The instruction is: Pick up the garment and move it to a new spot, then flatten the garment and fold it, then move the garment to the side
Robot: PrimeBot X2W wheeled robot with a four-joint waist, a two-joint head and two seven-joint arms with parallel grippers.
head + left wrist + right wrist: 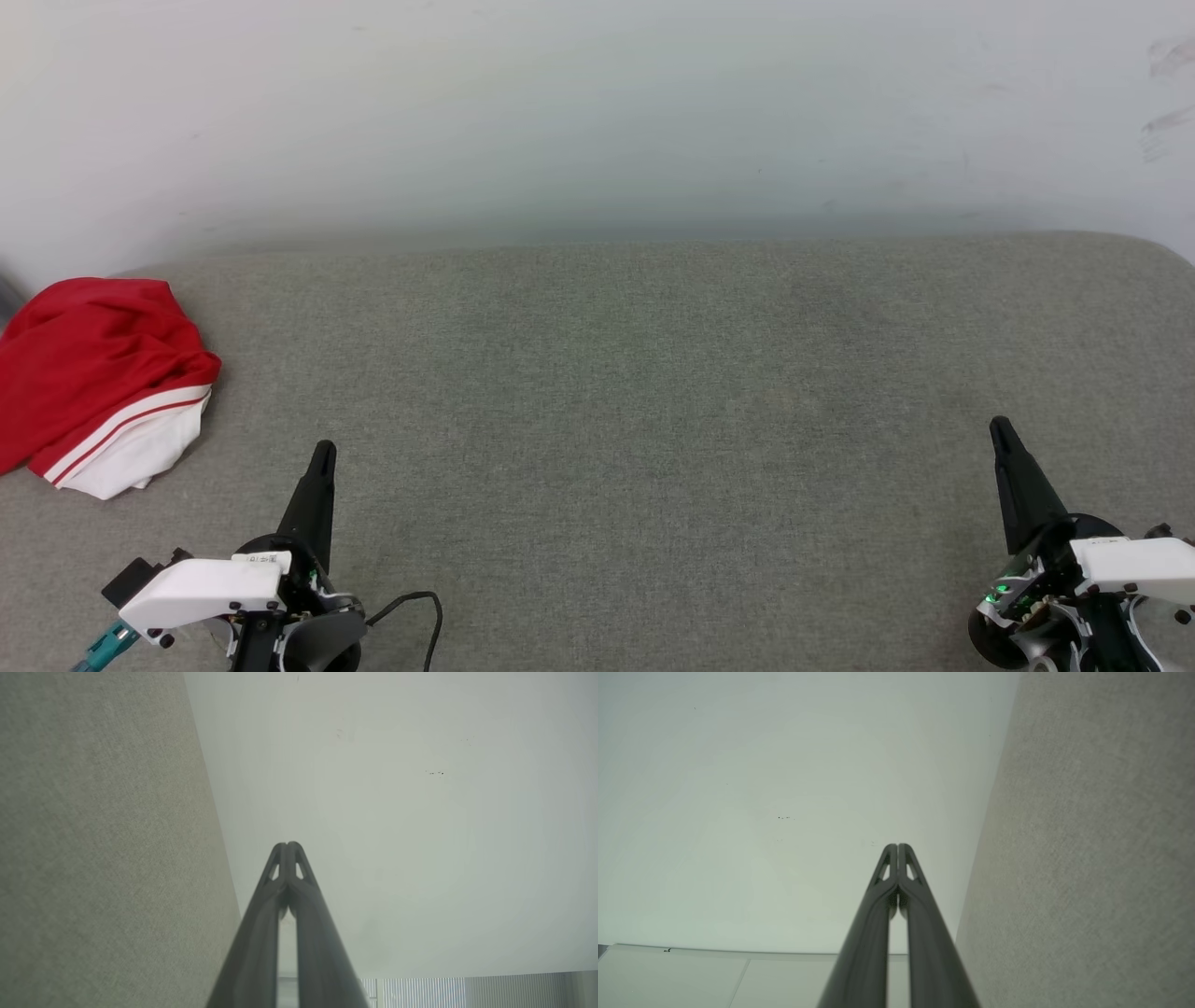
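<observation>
The left gripper [323,454] and right gripper [1000,429] are long black tapers. Close up, the fingers [254,952] look dark grey, with triangular cut-outs near the tips. Behind each gripper sits a white cover [201,588] with dark screws. A black cable [425,607] loops beside the left base, with a teal plug [105,644] behind. A green light [999,590] glows at the right base.

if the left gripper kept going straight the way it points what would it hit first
Probably the pale wall: the shut left gripper aims at it, over the grey surface. The red garment lies off to its left, out of that line.
</observation>
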